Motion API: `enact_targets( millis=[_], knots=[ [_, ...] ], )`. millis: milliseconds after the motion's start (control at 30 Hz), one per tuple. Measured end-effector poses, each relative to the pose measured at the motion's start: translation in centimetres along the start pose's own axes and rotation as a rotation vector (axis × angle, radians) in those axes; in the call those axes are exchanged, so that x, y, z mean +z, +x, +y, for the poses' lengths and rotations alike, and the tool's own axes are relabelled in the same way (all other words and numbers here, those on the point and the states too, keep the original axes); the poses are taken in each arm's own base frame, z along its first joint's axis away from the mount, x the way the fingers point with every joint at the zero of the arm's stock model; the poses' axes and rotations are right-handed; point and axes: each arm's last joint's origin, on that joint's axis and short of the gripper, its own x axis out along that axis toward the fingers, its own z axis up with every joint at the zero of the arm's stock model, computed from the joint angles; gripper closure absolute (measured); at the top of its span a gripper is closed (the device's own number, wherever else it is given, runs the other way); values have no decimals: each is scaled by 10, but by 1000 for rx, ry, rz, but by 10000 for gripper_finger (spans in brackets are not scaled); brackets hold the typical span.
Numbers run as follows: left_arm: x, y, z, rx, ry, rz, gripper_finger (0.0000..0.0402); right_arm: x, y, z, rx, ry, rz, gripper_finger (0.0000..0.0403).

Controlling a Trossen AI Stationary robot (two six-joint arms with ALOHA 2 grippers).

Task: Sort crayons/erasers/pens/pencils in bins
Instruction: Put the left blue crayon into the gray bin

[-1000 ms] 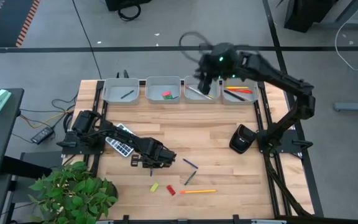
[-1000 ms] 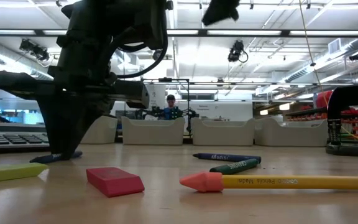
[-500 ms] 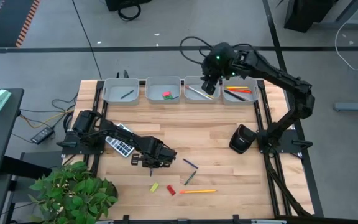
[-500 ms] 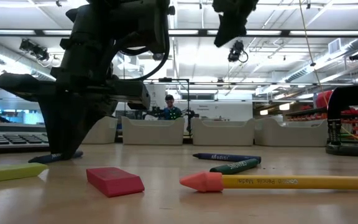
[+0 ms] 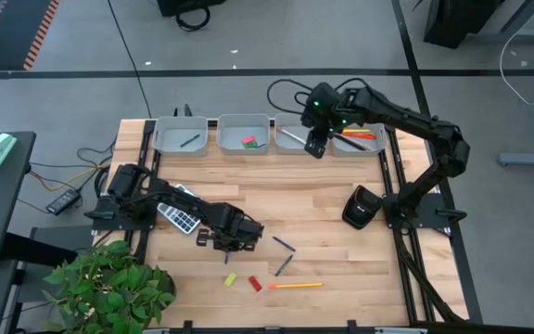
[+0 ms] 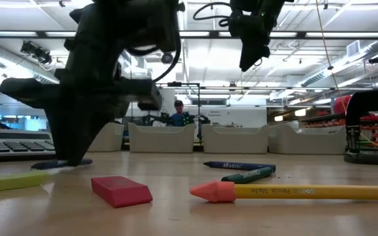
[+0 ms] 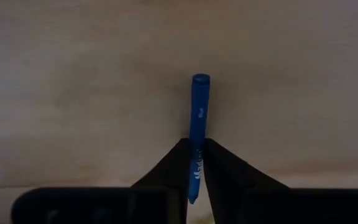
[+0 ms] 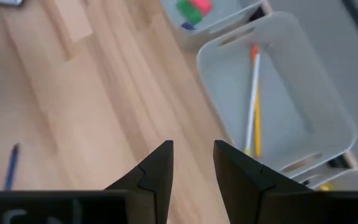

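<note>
L gripper [image 7: 195,163] jaws pinch a blue crayon [image 7: 198,118] flat on the tabletop [image 5: 313,204], to lift it. R gripper [image 8: 193,163] jaws empty, apart, near the pencil bin [image 8: 328,112]; pencils [image 8: 253,93] lie inside.

Lab: ceiling strip lights [image 6: 346,34], benches behind.

Pale wood on the table [image 5: 323,199], planks jointed, a smooth satin finish. The bins [image 5: 244,133] look like light-grey plastic, smooth and matt. A blue crayon [image 7: 198,118] in a matt paper wrap. The red eraser [image 6: 121,189] shows dull, rubbery faces. Dark matt arms.
</note>
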Motion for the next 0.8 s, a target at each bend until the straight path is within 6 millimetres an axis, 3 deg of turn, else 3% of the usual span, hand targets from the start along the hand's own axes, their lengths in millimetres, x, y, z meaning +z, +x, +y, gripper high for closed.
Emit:
enact_targets(
  millis=[300,800],
  knots=[
    [11,-20,2,-35,142,-3,355,1,-5,1,16,-45,-20,279],
    [44,-56,5,-105,125,-4,365,7,-6,-8,-1,-88,-84,279]
  ],
)
